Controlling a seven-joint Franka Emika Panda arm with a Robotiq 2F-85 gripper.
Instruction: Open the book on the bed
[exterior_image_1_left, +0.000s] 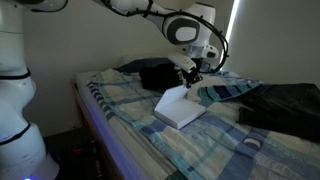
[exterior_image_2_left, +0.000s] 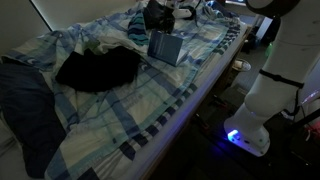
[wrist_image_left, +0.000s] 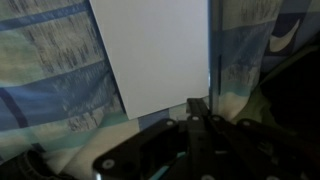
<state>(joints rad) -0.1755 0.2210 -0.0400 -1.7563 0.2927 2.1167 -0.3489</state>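
Wrist view: the book (wrist_image_left: 155, 55) fills the upper middle as a pale, flat rectangle with straight side edges. Plaid bedding of the bed (wrist_image_left: 50, 70) shows on both sides of it. The gripper (wrist_image_left: 200, 112) comes in from the bottom with its fingers drawn together, their tips at the book's near edge, close to its right-hand corner. Whether they pinch the cover or only touch it cannot be told from here.

In an exterior view the book (exterior_image_1_left: 178, 108) lies in the middle of the bed (exterior_image_1_left: 130, 135), one corner pointing toward the camera. The gripper (exterior_image_1_left: 188, 72) sits at the book's far edge, where the cover is raised steeply. The cover has parted from the pages. A striped cloth (exterior_image_1_left: 228, 92) lies just beside the book, and a dark bundle (exterior_image_1_left: 152, 72) is behind the gripper. Open bedding runs from the book's near corner to the bed's front edge.

In an exterior view the book's cover stands tilted, showing its grey-blue face. A black cloth (exterior_image_2_left: 97, 68) lies near it but apart, with bare plaid cloth between them. More free bedding stretches from the book toward the camera. The long edge of the bed (exterior_image_2_left: 205, 95) runs diagonally, with the robot's white base (exterior_image_2_left: 268, 95) just beyond it.
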